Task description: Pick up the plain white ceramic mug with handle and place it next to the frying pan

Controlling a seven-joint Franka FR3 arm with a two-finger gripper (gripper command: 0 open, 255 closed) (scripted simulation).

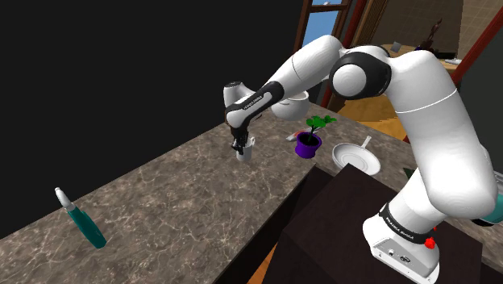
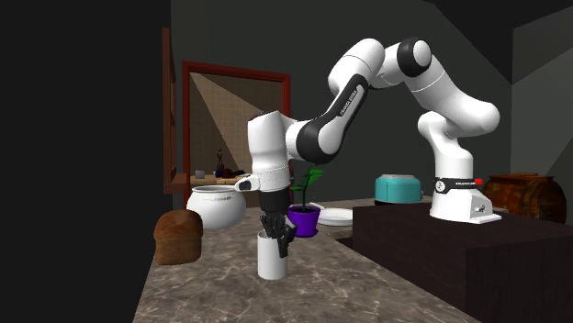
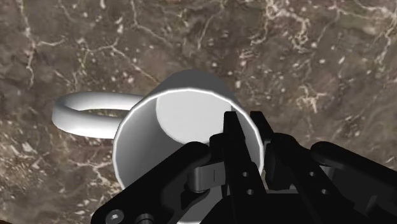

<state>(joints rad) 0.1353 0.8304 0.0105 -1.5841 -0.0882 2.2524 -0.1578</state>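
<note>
A plain white mug (image 3: 159, 127) stands upright on the dark marble counter (image 1: 177, 202), its handle (image 3: 89, 111) pointing away from the fingers. My black gripper (image 3: 249, 124) comes straight down on it and is shut on the mug's wall, one finger inside the rim and one outside. The same mug (image 2: 272, 257) and gripper (image 2: 275, 228) show in the second exterior view, and the mug (image 1: 244, 148) in the shoulder view. A white frying pan (image 1: 357, 157) with a short handle lies beyond a potted plant, toward the shoulder view's right.
A green plant in a purple pot (image 1: 309, 144) stands between mug and pan. A large white pot (image 2: 216, 206) and a brown loaf (image 2: 177, 237) sit behind the mug. A teal bottle (image 1: 85, 222) lies far down the counter. The dark stand (image 1: 363, 226) borders the counter.
</note>
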